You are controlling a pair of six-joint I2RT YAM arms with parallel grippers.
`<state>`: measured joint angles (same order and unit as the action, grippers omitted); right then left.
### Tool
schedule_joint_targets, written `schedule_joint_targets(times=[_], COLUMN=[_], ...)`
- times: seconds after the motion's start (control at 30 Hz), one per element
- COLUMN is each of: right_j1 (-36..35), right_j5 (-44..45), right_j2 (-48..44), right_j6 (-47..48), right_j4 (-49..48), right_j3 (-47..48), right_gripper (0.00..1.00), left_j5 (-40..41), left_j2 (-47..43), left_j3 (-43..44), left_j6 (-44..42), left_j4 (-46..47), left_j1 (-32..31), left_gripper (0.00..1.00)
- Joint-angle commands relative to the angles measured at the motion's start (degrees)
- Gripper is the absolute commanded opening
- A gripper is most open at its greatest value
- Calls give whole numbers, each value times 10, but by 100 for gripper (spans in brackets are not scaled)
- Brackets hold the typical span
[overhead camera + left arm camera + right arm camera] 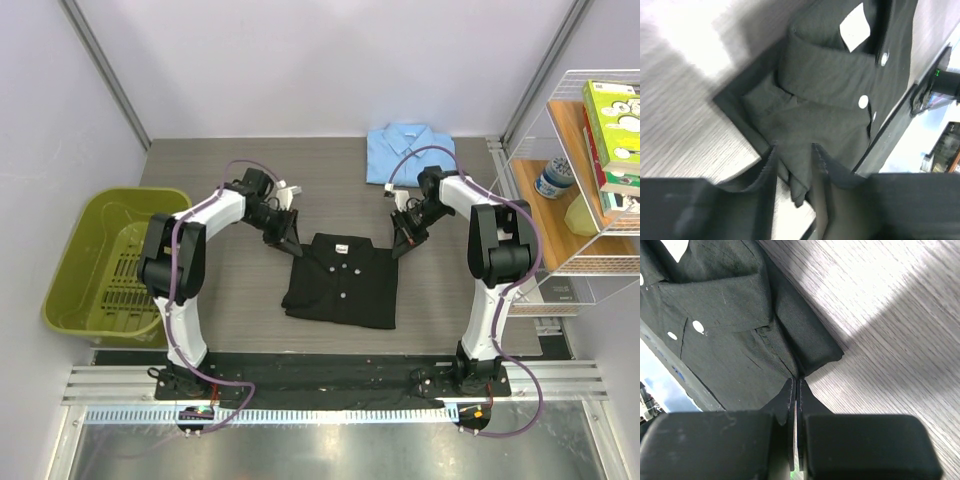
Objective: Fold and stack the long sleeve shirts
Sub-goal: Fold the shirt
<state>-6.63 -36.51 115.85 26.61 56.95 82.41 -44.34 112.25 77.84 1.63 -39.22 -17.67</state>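
Observation:
The black shirt (pixel 342 280) lies folded at the table's middle, collar toward the back, white buttons up. The light blue shirt (pixel 408 152) lies folded at the back edge. My left gripper (pixel 292 243) is at the black shirt's back left corner. In the left wrist view its jaws (pixel 794 146) stand apart with a fold of the black shirt (pixel 830 100) loose between them. My right gripper (pixel 402 245) is at the back right corner. In the right wrist view it (pixel 796 381) is pinched shut on the edge of the black shirt (pixel 725 330).
A green bin (pixel 110 260) stands at the table's left edge. A white wire shelf (pixel 590 170) with boxes and a jar stands at the right. The arm bases sit on a black strip (pixel 330 378) at the near edge.

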Motion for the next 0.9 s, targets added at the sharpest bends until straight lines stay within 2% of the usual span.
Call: schedule_joint_targets(times=[0.0,0.03,0.07,0.37,0.4,0.43,0.5,0.53,0.6,0.73,0.87], right_j1=[-3,-2,-3,-3,-3,-3,-3,-2,-3,-2,-2], right_j5=[13,14,13,8,9,9,7,1,-10,-33,-31], right_j2=[-29,-26,-23,-14,-15,-15,-24,-31,-52,-89,-85], right_j6=[0,-1,-2,-23,-23,-23,-23,-22,-22,-31,-44], right_j4=[-10,-11,-15,-31,-31,-30,-25,-23,-11,-2,-27], right_j3=[-2,-3,-3,5,5,6,5,3,1,-3,-13], right_gripper=[1,1,1,1,1,1,1,1,1,1,1], left_j5=[39,36,31,21,17,2,-7,-10,-21,-11,12], left_j2=[-19,-1,7,73,74,74,50,40,-2,-63,-62], left_j3=[16,24,31,71,71,71,59,52,29,-7,-21], left_j6=[16,20,20,26,29,29,27,29,37,36,25], left_j4=[48,48,48,58,58,56,56,55,45,15,14], left_j1=[9,9,10,-9,-9,-9,-8,-8,-3,13,30], left_gripper=[40,46,48,53,51,39,22,9,0,0,0])
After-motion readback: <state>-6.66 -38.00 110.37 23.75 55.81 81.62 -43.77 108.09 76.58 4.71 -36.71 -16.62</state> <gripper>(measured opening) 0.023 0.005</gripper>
